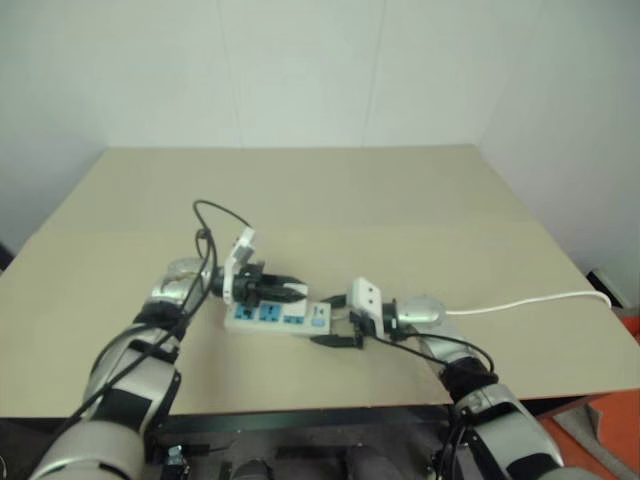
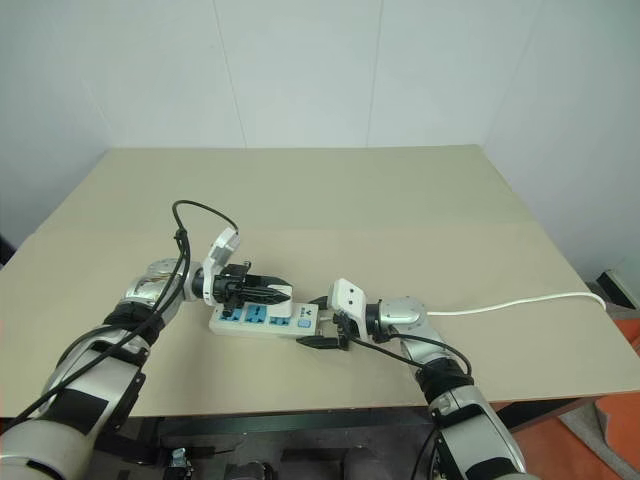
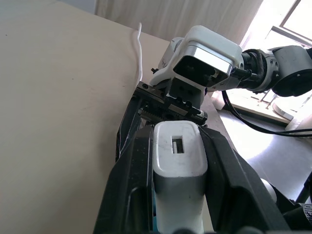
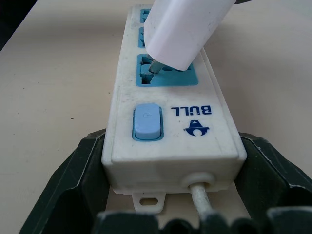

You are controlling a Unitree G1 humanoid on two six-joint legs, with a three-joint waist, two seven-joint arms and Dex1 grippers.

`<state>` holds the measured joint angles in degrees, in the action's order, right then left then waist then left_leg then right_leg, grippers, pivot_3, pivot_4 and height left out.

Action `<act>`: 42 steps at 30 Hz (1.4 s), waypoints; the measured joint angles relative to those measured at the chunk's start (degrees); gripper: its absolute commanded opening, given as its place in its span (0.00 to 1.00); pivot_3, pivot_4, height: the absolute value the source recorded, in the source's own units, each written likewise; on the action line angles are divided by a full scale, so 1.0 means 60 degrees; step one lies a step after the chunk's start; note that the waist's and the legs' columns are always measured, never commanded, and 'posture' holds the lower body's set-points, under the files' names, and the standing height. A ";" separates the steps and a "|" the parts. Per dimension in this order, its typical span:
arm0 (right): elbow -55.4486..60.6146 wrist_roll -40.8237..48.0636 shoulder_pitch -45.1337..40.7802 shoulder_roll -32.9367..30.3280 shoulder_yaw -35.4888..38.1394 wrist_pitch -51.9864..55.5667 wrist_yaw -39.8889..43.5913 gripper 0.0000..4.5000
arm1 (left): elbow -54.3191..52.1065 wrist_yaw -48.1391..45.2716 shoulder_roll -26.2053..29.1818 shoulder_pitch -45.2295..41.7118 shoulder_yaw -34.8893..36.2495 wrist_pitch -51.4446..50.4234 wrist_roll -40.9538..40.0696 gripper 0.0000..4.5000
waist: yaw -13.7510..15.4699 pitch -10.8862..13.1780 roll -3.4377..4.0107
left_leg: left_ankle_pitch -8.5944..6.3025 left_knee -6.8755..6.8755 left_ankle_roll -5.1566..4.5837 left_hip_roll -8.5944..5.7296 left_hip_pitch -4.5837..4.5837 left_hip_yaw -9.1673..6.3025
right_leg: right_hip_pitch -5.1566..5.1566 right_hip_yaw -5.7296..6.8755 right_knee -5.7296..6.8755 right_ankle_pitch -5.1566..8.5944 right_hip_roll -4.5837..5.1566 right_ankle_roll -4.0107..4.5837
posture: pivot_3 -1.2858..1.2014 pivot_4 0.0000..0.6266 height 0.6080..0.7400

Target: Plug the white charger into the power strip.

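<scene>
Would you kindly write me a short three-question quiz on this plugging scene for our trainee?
1. True or false: the charger is fully seated in the strip.
2. Which gripper holds the charger? A) left B) right C) neither
3. Fill in: the right gripper flanks the strip at the end with the blue ____.

Key:
1. False. Its prongs are at the socket panel nearest the switch, but the body is tilted and still raised.
2. A. The left gripper is shut on it.
3. Switch. That is also the end where the cord leaves.
</scene>
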<state>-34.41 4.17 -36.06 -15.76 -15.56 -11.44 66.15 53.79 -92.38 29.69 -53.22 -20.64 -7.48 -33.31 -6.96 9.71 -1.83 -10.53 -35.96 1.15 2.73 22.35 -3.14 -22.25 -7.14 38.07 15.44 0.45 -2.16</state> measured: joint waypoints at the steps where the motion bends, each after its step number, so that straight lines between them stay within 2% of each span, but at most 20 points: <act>1: -0.0001 -0.0011 -0.0002 0.0012 -0.0001 -0.0018 -0.0006 0.76 | -0.0125 0.0010 0.0074 0.0027 -0.0190 0.0000 -0.0080 0.23 | -0.0009 0.0000 0.0000 | 0.0000 0.0001 0.0000 0.0000 0.0000 0.0001 | 0.0000 -0.0002 0.0000 0.0000 0.0000 0.0000 | 0.52 0.24 1.00; 9: -0.0022 -0.0103 -0.0001 0.0051 0.0001 -0.0143 -0.0043 0.76 | -0.0318 0.0030 0.0240 0.0264 -0.0551 0.1100 -0.0343 0.23 | -0.0026 0.0000 0.0000 | 0.0000 0.0006 0.0000 0.0002 -0.0007 0.0002 | -0.0001 -0.0006 -0.0002 0.0000 -0.0005 0.0001 | 0.52 0.24 1.00; 14: -0.0080 -0.0102 -0.0001 0.0056 0.0060 -0.0161 -0.0088 0.76 | -0.0201 0.0003 0.0057 0.0438 -0.0285 0.2377 -0.0114 0.23 | 0.0003 -0.0002 0.0000 | 0.0000 0.0005 0.0000 0.0001 -0.0014 0.0003 | 0.0009 -0.0009 -0.0004 0.0001 -0.0004 0.0001 | 0.52 0.24 1.00; 24: -0.0119 -0.0066 -0.0149 0.0080 0.0060 0.0303 0.0141 0.76 | -0.0420 0.0009 0.0071 0.0988 -0.0132 0.3554 -0.0139 0.23 | -0.0010 -0.0004 0.0001 | 0.0000 0.0007 0.0000 0.0002 -0.0012 0.0004 | 0.0006 -0.0014 -0.0008 0.0001 -0.0005 0.0002 | 0.52 0.24 1.00; 32: -0.0173 -0.0097 -0.0202 0.0096 0.0056 0.0468 0.0117 0.76 | 0.0111 0.0002 -0.0061 0.0990 -0.0056 0.5015 0.0311 0.23 | 0.0002 -0.0025 0.0008 | 0.0000 0.0008 0.0000 0.0002 -0.0029 0.0005 | 0.0021 -0.0014 -0.0009 0.0002 -0.0005 0.0002 | 0.52 0.24 1.00; 42: -0.0313 -0.0211 -0.0189 0.0084 -0.0015 0.0468 -0.0092 0.76 | 0.0739 0.0001 -0.0336 0.0866 0.0229 0.5358 0.0989 0.23 | 0.0018 -0.0140 0.0076 | -0.0001 0.0008 0.0000 -0.0001 -0.0077 0.0005 | 0.0061 -0.0016 -0.0008 0.0004 -0.0005 0.0002 | 0.52 0.24 1.00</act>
<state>-36.29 2.91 -37.19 -15.25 -15.65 -8.63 65.60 58.23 -92.37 27.67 -48.03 -19.27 24.67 -27.38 -6.86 8.87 -1.37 -10.53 -35.91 1.15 2.72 21.89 -3.11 -21.88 -7.24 38.02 15.47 0.42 -2.15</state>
